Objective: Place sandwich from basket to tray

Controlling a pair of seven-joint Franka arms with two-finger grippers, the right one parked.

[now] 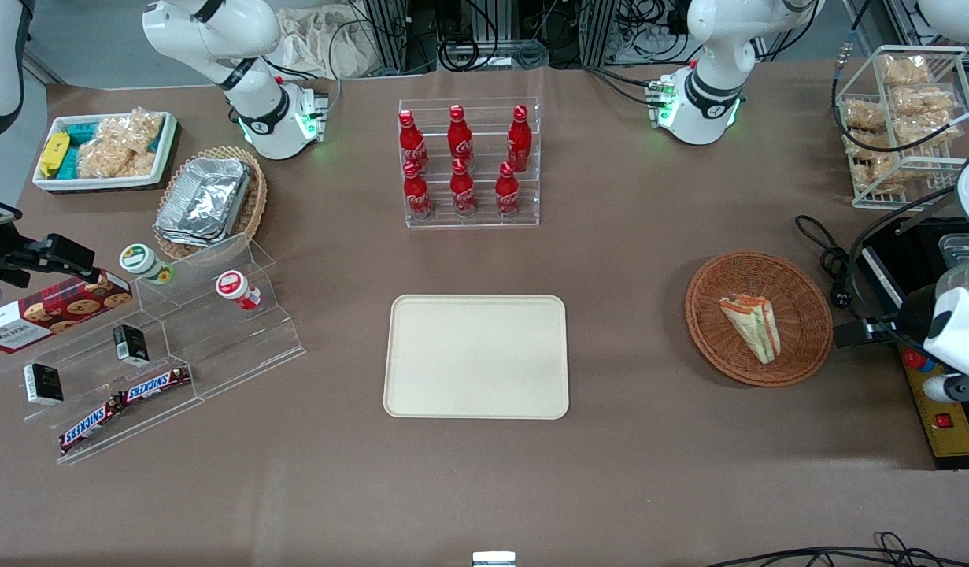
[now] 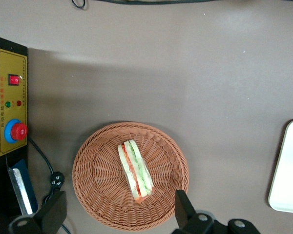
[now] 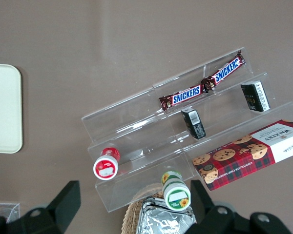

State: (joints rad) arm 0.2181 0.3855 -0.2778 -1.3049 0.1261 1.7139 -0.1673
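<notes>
The gripper [image 2: 119,214] hangs above the basket [image 2: 93,161], fingers [image 2: 184,208] spread wide and holding nothing. The sandwich [image 2: 135,169] lies in the basket's middle, clear of the rim all round. Bare table separates basket and tray [image 1: 476,356]. The arm hangs over the table, wrist pointing down.

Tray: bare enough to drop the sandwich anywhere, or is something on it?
The tray is bare rim to rim. Open table borders it toward the bottle rack and the basket. The sandwich lies in the basket; the open gripper hovers above it. Crowded: the acrylic snack shelf.
</notes>
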